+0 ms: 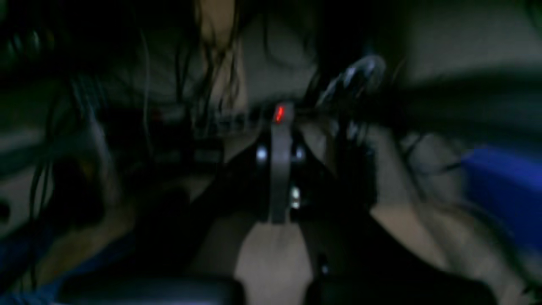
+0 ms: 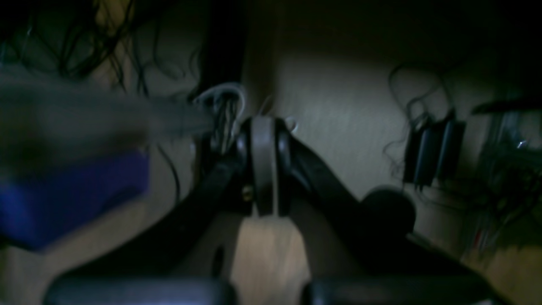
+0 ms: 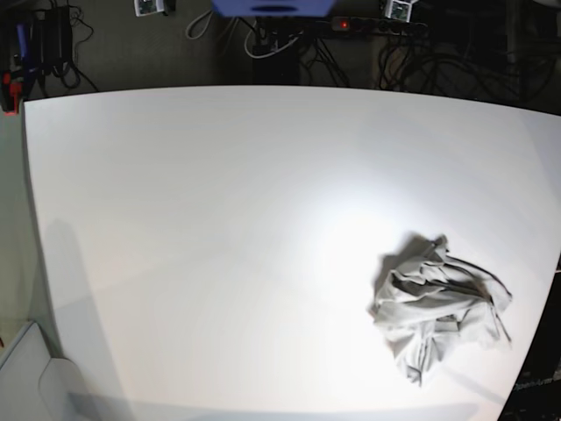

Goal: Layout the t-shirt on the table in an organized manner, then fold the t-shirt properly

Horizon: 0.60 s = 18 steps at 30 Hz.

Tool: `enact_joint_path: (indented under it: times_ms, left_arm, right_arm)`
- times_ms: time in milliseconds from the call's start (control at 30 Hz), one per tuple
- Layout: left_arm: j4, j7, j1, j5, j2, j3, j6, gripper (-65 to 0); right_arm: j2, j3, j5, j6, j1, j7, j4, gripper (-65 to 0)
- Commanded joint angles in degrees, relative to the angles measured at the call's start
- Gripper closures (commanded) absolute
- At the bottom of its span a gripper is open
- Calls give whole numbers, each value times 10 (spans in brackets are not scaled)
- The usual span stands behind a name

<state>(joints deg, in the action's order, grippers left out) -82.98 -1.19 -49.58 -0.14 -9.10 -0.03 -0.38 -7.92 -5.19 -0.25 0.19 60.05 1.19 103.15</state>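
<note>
Base view, from above: the table [image 3: 219,219] filled almost the whole picture, a wide matte white top, bare across its left and middle. Moving right, the t-shirt [image 3: 438,303] lay at about four o'clock from the table's centre, close to the right edge and near the front edge. It was a crumpled pale grey heap, folds bunched in on themselves, with no sleeve, collar or hem I could pick out. Only the tips of both arms showed at the top edge of this view.

The wrist views were dark and blurred. The left gripper [image 1: 279,169] had its fingers pressed together with nothing between them, pointing at a dim clutter of cables and a small red light. The right gripper [image 2: 263,169] was likewise pressed together and empty, over a pale floor with cables and something blue at nine o'clock.

By my reckoning the laying-out step had not begun. The next move would call for both arms to come over the table, part their fingers, and pinch two separate edges of the heap to draw it flat toward the middle.
</note>
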Motion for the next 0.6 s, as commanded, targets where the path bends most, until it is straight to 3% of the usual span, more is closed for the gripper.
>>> enact_joint_path:
  times_ms: [0, 100, 233, 567]
  left_arm:
    - [-30, 4, -23, 1, -2, -1, 3, -3]
    - [-113, -39, -43, 1, -2, -1, 3, -3]
    - [-204, -87, -52, 1, 3, -15, 3, -3]
    - [-310, -97, -27, 1, 36, -112, -1, -3]
  right_arm:
    - [-6, 0, 1, 2, 21, -10, 35, 0]
    - [-6, 0, 1, 2, 44, -10, 114, 0]
    - [-6, -1, 1, 2, 36, -11, 137, 0]
    - [-5, -20, 1, 2, -73, -11, 141, 0]
